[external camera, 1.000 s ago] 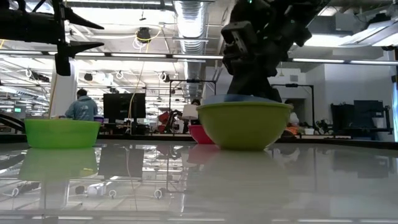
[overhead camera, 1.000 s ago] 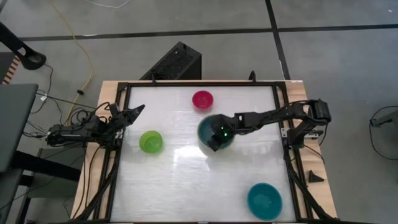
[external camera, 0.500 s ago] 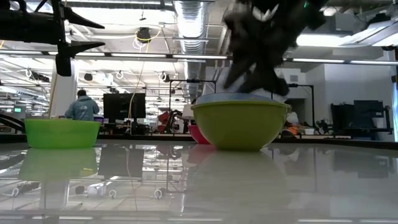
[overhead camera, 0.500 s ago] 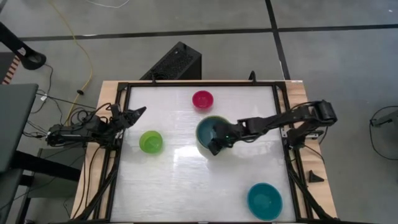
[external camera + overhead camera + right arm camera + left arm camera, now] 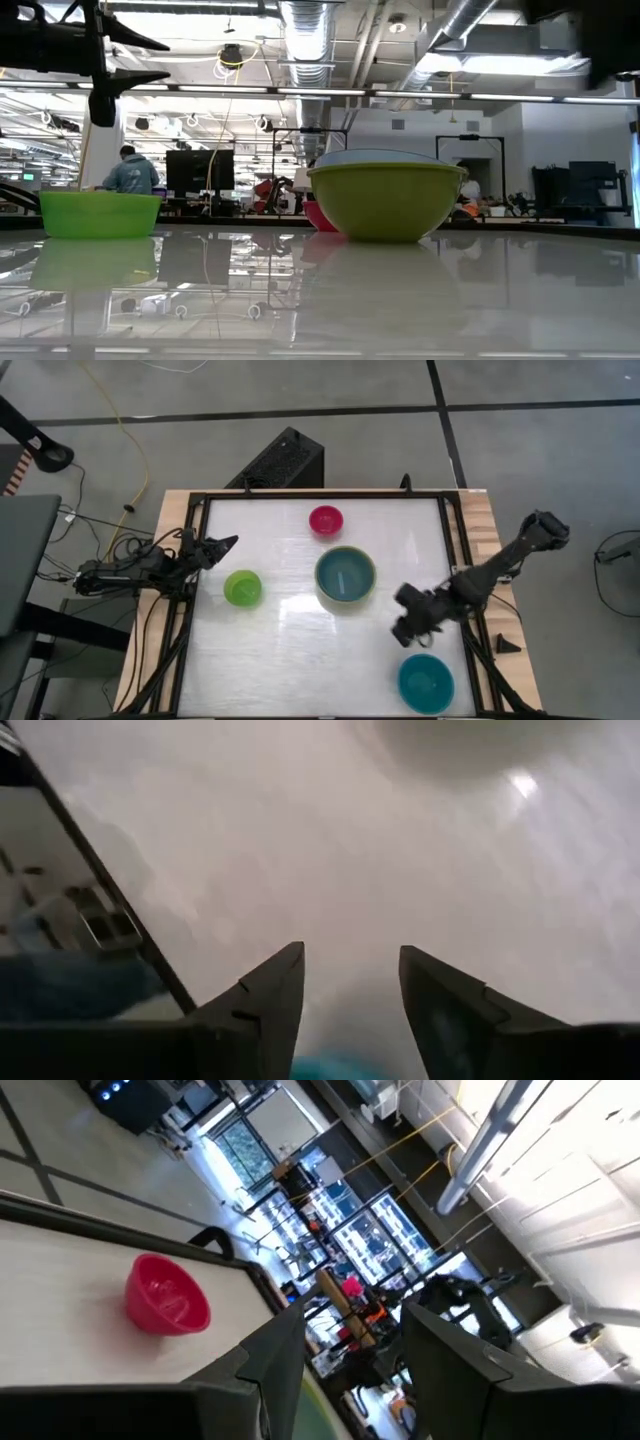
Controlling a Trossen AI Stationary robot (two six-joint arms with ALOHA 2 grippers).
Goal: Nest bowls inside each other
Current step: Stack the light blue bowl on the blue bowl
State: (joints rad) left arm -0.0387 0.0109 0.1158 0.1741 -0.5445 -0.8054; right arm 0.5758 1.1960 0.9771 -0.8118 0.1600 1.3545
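Observation:
The large olive-green bowl (image 5: pixel 346 575) stands on its base mid-table with the light blue bowl (image 5: pixel 347 572) nested inside it; only the blue rim (image 5: pixel 375 156) shows in the low view. The magenta bowl (image 5: pixel 326 519) sits near the far edge. The bright green bowl (image 5: pixel 242 588) sits left of centre. The teal bowl (image 5: pixel 425 682) rests near the right front corner. My right gripper (image 5: pixel 404 631) hangs open above the table between the olive and teal bowls, with nothing in it. My left gripper (image 5: pixel 226 543) waits open at the left edge.
A black frame (image 5: pixel 455 560) borders the white table. Bare tabletop lies between the bowls and across the near left. Beyond the far edge, the low view shows a workshop with a person (image 5: pixel 128 170) at a screen.
My right gripper has let go of the light blue bowl, which stays nested in the olive-green bowl. It has risen out of that bowl and swung fast toward the table's near right, ending close to the teal bowl.

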